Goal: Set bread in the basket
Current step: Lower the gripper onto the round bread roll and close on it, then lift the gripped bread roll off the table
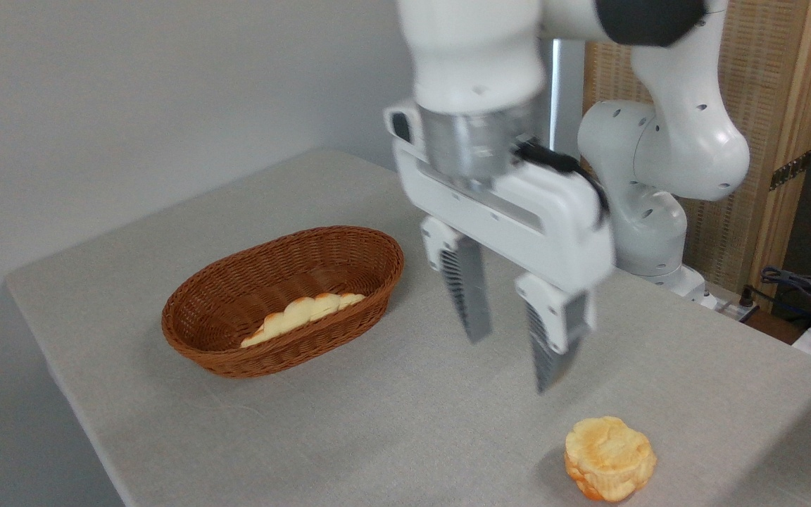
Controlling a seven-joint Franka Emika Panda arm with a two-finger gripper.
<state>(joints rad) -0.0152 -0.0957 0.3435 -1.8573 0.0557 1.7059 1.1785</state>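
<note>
Bare counter [405, 415] lies open between the basket [187, 331] and the bun [610, 458]. Inside the basket, a loaf [303, 317] lines the near wall; its far half is free. The claw [511, 355] hangs spread, right of the basket.

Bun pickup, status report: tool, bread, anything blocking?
Tool open, empty, above table. Bun on table at front right, untouched. Basket at left, already holds a pale loaf. Nothing between bun and basket.

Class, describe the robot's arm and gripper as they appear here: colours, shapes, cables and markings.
The arm has glossy white rounded shells with small dark holes, a black joint band and a silver wrist ring. The gripper is a white boxy body carrying a black cable, with two grey ridged fingers.
</note>
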